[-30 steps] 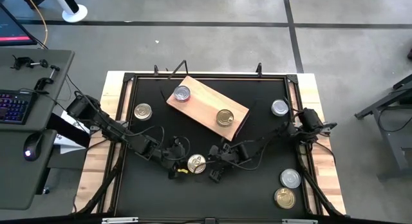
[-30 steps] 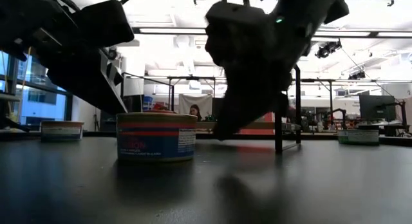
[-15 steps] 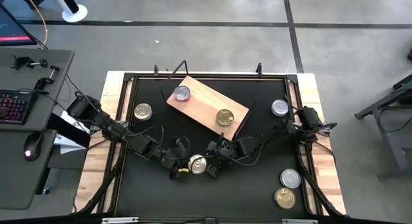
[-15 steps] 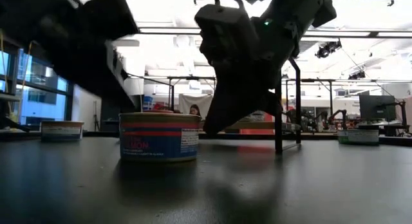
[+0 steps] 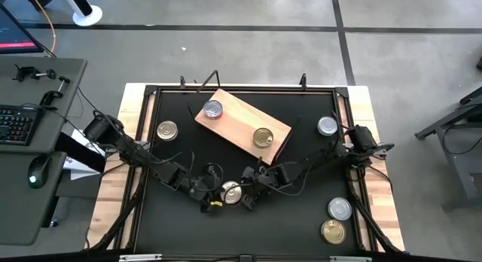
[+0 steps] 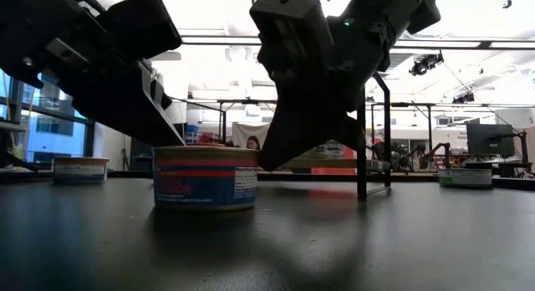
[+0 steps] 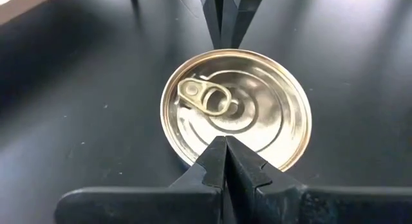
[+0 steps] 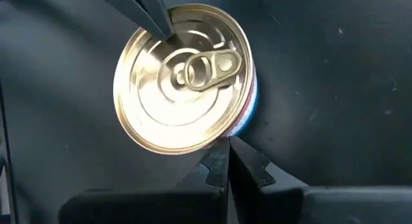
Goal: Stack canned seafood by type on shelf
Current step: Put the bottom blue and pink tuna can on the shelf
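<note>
A gold-lidded tin (image 5: 231, 191) with a pull tab stands flat on the black table near its front, between my two grippers. My left gripper (image 7: 223, 141) is shut, with its tips over the tin's left rim. My right gripper (image 8: 226, 141) is shut at the tin's right side. The shelf (image 5: 242, 125), a light wooden board, lies slantwise at the far middle. It carries a silver-lidded tin (image 5: 213, 109) at one end and a gold-lidded tin (image 5: 263, 137) toward the other. My left gripper lays its shut fingertips on the lid's edge (image 7: 196, 141) at the tin's left side. It comes slanting down from the table's left. My right gripper sets its shut fingertips against the tin's side wall (image 8: 248, 111) just under the rim. It comes slanting down from the table's right. The tin stays upright on the table.
Loose tins stand on the table: a gold-lidded one (image 5: 167, 130) at the left, a silver-lidded one (image 5: 327, 126) at the right, and a silver-lidded one (image 5: 340, 208) beside a gold-lidded one (image 5: 333, 231) at the near right corner. A raised frame (image 5: 226, 87) rims the table.
My right gripper's shut tips have drawn in toward the tin from the table's right and now stand at its rim. The tin has stayed where it was.
</note>
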Robot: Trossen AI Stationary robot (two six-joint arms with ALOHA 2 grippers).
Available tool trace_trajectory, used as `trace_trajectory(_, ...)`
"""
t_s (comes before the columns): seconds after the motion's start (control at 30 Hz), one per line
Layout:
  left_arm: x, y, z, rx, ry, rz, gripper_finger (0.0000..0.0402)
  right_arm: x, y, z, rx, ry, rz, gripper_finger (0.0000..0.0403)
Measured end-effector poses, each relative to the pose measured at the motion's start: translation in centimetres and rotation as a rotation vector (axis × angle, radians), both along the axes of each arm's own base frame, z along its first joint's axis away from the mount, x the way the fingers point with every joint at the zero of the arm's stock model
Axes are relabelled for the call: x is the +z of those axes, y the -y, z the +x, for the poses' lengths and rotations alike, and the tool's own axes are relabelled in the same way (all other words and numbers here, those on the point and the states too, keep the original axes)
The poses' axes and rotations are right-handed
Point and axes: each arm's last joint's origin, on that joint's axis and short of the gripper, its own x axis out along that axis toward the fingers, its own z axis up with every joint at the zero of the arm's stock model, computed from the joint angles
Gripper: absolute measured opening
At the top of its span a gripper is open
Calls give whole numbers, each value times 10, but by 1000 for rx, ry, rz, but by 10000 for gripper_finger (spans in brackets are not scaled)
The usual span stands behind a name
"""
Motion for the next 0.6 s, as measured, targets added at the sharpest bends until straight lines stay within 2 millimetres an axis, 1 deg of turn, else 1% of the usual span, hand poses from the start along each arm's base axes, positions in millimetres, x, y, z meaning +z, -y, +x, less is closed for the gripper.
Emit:
trace_trajectory(0.2,-2,1,0,-5,-10,-1,0,0,0,0,0,5,1,0)
trace_trajectory(0.33,-3,1,-1,-7,-19,3,0,5,-2,1,31,26,28,0)
trace_trajectory(0.43,-4,0,-1,-8,-31,8,0,14,-3,4,77,45,23,0)
trace_trajectory(0.6,-5,0,-4,-18,-57,0,0,39,-6,14,122,143,5,0)
